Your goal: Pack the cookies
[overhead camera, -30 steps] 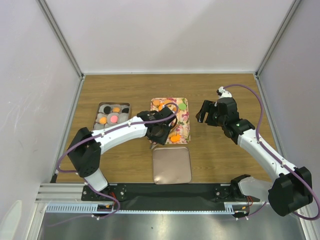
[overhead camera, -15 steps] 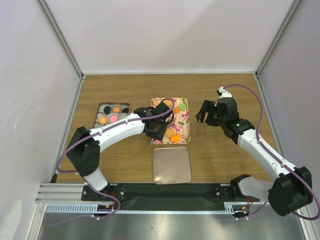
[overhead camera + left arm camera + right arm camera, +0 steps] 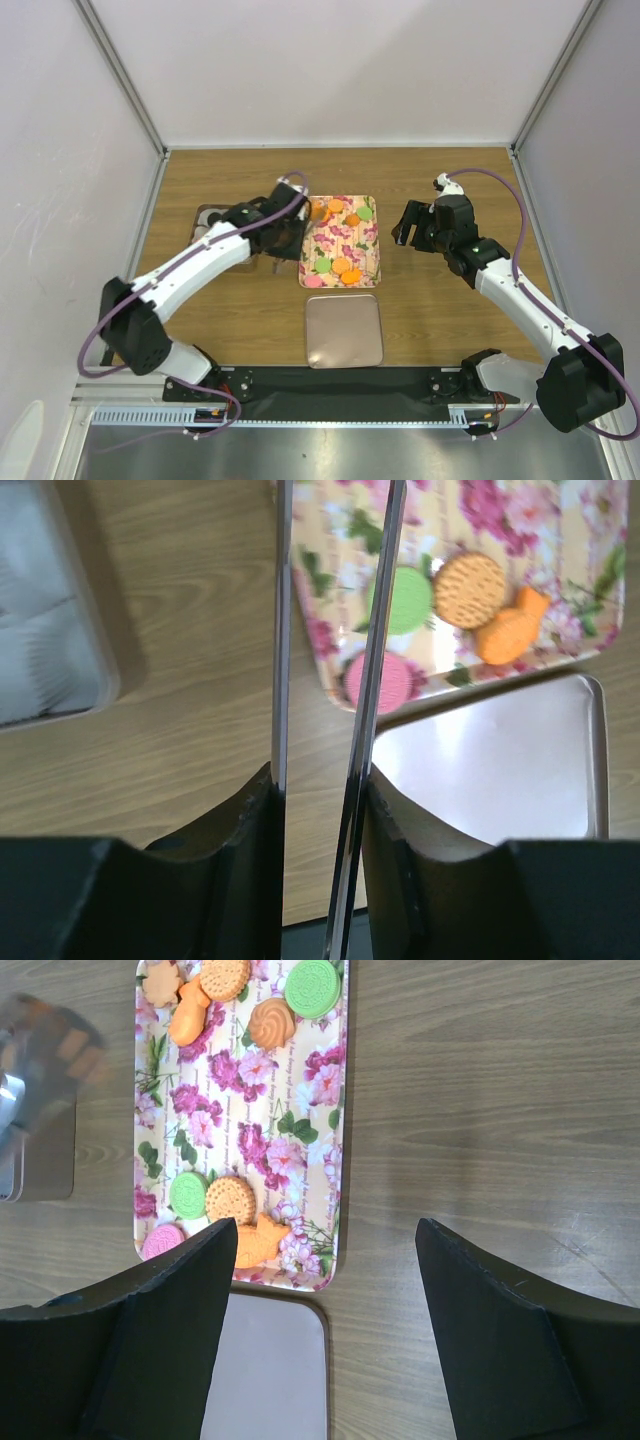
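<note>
While the left gripper (image 3: 285, 238) hangs over the strip of wooden table (image 3: 450, 180) just left of the flowered tray (image 3: 345, 240), between the tray and a metal box (image 3: 98, 650) lined with white paper cups, its fingers (image 3: 373, 660) stand a narrow gap apart. Bare wood and the tray's left edge show through that gap, but the tips run off the top of the wrist view, so whether they are grasping anything cannot be told. The cookies (image 3: 232, 1198) lie on the tray in two groups. At the tray's near end sit a pink cookie (image 3: 162, 1242) in the left corner, a green cookie (image 3: 188, 1194) just beyond it, a round tan one beside the green, and an orange fish-shaped cookie (image 3: 258, 1240) closest to the tray's near right corner. At the tray's far end lie five more, orange and tan but for one green at the right corner. A square metal lid (image 3: 343, 330) lies flat just beside the tray's near edge; whether the two touch cannot be told. The right gripper (image 3: 410, 232) hovers over bare wood near the tray's right edge, its fingers (image 3: 150, 1340) spread wide and released, with nothing between them. From above, the left arm hides most of the box.
</note>
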{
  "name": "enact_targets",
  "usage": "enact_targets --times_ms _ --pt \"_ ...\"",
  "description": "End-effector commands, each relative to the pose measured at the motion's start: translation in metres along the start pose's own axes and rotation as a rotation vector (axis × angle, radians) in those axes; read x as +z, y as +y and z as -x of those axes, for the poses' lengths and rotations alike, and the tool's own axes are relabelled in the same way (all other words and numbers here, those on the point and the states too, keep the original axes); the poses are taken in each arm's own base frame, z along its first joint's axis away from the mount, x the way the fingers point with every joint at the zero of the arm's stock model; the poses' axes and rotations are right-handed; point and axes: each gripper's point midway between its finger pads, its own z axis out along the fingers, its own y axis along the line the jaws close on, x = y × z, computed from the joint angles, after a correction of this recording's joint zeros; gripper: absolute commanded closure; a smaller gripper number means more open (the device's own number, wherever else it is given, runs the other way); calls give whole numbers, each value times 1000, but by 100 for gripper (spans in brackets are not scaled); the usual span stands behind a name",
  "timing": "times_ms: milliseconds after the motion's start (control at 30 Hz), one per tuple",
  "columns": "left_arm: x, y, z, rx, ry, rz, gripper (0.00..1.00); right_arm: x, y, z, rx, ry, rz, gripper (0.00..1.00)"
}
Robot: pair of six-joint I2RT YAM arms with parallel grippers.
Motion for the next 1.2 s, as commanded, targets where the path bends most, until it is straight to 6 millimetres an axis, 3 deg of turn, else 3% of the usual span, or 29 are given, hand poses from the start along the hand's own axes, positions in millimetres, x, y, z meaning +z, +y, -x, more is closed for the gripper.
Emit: enact_targets --times_ms 0,233,367,533,1167 --pt "-28 36 10 -63 -88 46 60 -5 9 19 -2 -52 26 22" --pt "-40 107 -18 -224 -77 146 59 -5 10 19 -1 -49 32 22" --pt "-43 125 -34 -284 -68 152 58 -5 11 18 1 -47 36 22" --pt "-35 135 -49 -322 -25 139 58 -5 10 18 2 -47 33 22" --pt "-13 142 -64 -351 24 140 54 -6 11 19 2 -52 37 22"
